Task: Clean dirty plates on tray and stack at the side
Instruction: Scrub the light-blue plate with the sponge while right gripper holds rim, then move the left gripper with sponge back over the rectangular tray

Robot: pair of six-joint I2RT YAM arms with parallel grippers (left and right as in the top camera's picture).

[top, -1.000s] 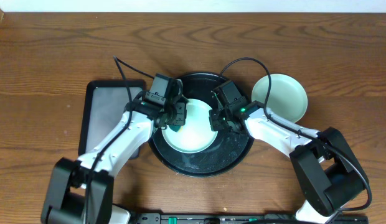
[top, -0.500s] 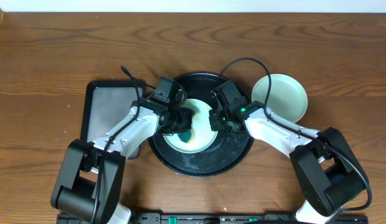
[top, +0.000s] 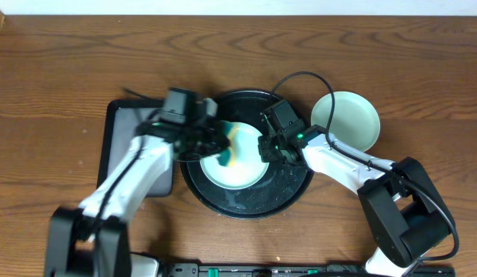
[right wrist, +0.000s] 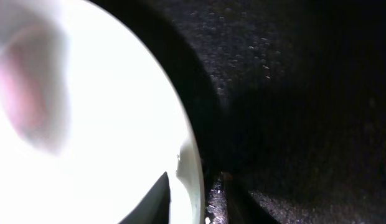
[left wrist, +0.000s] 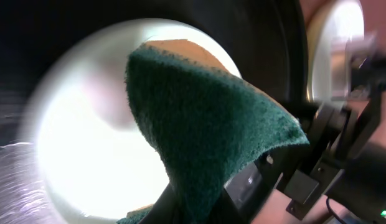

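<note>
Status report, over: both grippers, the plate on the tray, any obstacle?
Left gripper shut on green sponge, over the plate. Right gripper at the plate's right rim, grip unclear. Plate sits in black tray. No obstacle seen.

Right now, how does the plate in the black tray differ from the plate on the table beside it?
The tray plate sits inside the black tray; the side plate sits on the wooden table. The tray plate has a green sponge over it, held by the left gripper; the side plate is untouched. Both are round, pale.
</note>
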